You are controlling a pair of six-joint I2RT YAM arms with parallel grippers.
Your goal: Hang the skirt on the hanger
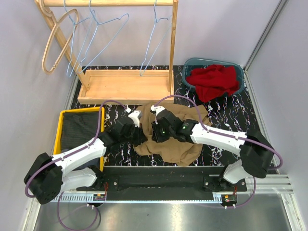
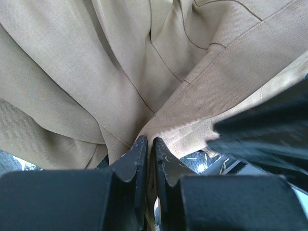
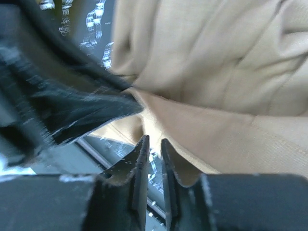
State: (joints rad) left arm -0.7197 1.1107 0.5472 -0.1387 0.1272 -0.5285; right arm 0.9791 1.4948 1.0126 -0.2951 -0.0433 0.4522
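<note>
The tan skirt [image 1: 175,151] lies crumpled on the marbled table between my two arms. My left gripper [image 1: 141,134] is at its left edge. In the left wrist view that gripper [image 2: 149,139] is shut on a fold of the skirt [image 2: 96,72], with cloth running down between the fingers. My right gripper [image 1: 156,132] is close beside it. Its jaws [image 3: 153,139] stand slightly open just below the skirt's [image 3: 216,62] edge, and the table shows through the gap. Blue wire hangers [image 1: 103,33] hang on the wooden rack at the back.
The rack's wooden base [image 1: 125,86] stands behind the skirt, with a wooden hanger [image 1: 55,43] on its left end. A teal basin [image 1: 236,67] with red cloth [image 1: 214,82] sits at the back right. A yellow tray [image 1: 61,132] holding dark fabric is at the left.
</note>
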